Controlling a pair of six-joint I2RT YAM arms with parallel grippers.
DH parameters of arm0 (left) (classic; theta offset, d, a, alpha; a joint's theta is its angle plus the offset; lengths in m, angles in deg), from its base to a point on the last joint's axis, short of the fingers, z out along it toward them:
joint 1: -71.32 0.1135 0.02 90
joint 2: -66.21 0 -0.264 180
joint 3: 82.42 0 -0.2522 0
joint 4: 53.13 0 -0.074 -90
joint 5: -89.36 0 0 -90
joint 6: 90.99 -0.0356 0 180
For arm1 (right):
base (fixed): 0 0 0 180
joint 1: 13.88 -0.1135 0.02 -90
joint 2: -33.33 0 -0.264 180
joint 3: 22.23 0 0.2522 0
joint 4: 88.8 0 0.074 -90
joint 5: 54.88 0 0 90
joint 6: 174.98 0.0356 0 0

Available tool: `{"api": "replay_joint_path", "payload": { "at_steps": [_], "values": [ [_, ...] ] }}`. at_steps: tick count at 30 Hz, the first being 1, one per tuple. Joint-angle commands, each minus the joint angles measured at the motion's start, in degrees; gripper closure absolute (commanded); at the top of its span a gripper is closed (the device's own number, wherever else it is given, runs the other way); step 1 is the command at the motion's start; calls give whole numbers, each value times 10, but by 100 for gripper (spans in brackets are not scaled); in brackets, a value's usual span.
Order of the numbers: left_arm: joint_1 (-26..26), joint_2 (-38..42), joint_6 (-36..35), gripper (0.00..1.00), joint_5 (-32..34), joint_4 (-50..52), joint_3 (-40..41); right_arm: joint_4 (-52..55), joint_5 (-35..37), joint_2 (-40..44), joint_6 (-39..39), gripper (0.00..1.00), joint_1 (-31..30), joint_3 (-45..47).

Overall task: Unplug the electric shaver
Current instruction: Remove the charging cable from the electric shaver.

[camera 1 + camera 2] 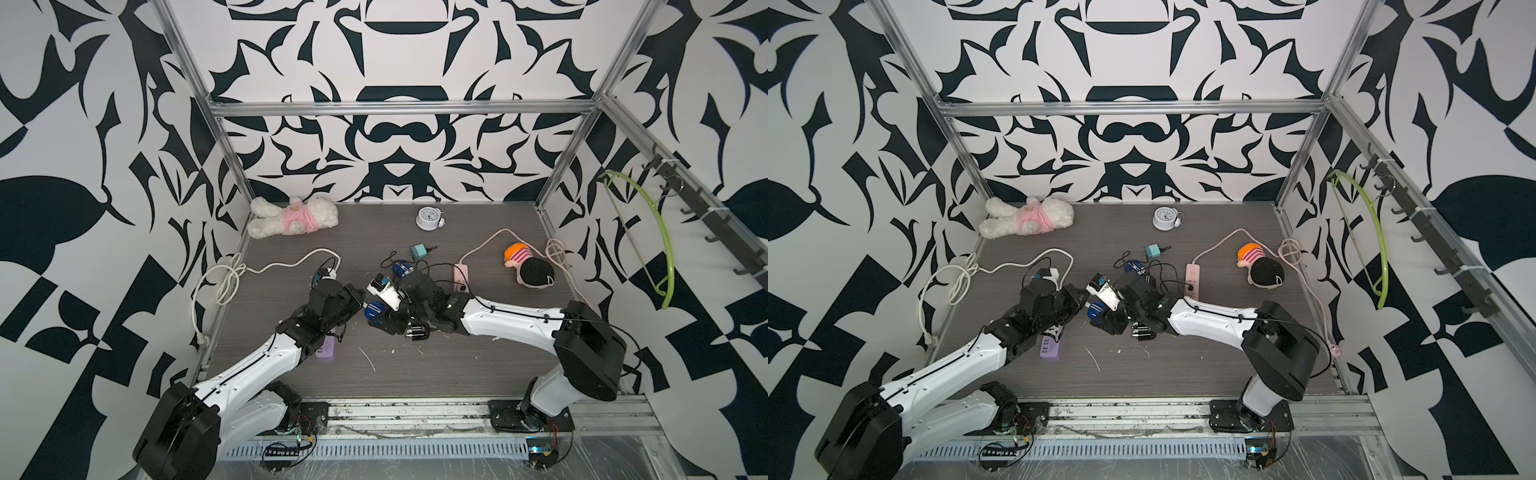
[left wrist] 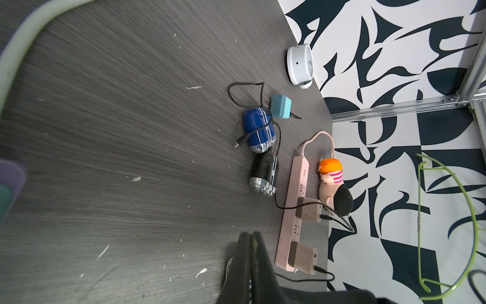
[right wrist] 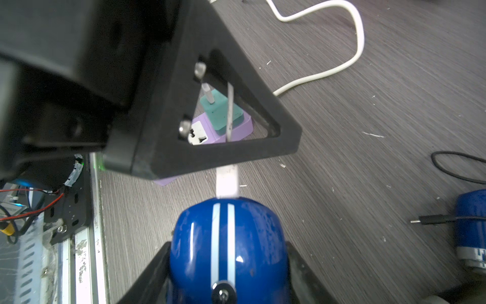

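The right gripper (image 3: 228, 259) has its jaws grasping the blue white-striped shaver (image 3: 226, 231) by the body, one finger down each flank, with the socket end turned toward the other arm. That hold reads as a brace: it keeps the shaver fixed so a pull acts on the connector and does not simply drag the shaver along. In both top views the shaver (image 1: 374, 309) (image 1: 1096, 311) sits in the middle of the tabletop (image 1: 415, 374), between the two arms.

From the socket end a white plug (image 3: 227, 181) stands straight out, seated in the shaver, and runs in behind the near finger (image 3: 210, 158) of the left gripper (image 2: 251, 238). Its thin white cable (image 3: 230, 113) shows again through the finger's open frame, heading toward the teal adapter (image 3: 217, 115) on the purple power strip (image 3: 243, 127). The left jaws are clenched, pressed flat together in the left wrist view. Judging by where the plug vanishes, they are pinching it right at the shaver, though the contact itself is hidden.

So the step in hand seems to be the pull, with the plug not yet out. It wants a straight draw along the plug's axis; a sideways tug could lever the connector or slip the shaver's smooth shell out of the right jaws. A second blue shaver (image 2: 259, 131) lies apart, its black lead (image 2: 240, 142) loose
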Motion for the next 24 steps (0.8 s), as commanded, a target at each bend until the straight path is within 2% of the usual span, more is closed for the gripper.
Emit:
{"api": "replay_joint_path", "payload": {
  "at_steps": [1, 15, 19, 24],
  "values": [
    [4, 11, -15, 100, 31, 3, 17, 4, 15, 18, -6, 100, -2, 16],
    [4, -12, -23, 100, 36, 4, 22, 26, 55, 30, 4, 100, -8, 57],
    [4, -32, -26, 100, 18, 1, 11, 65, 87, 9, 7, 100, -1, 7],
    [3, -49, -27, 100, 2, -3, 3, 113, 62, -82, 8, 100, 41, -89]
  ]
}}
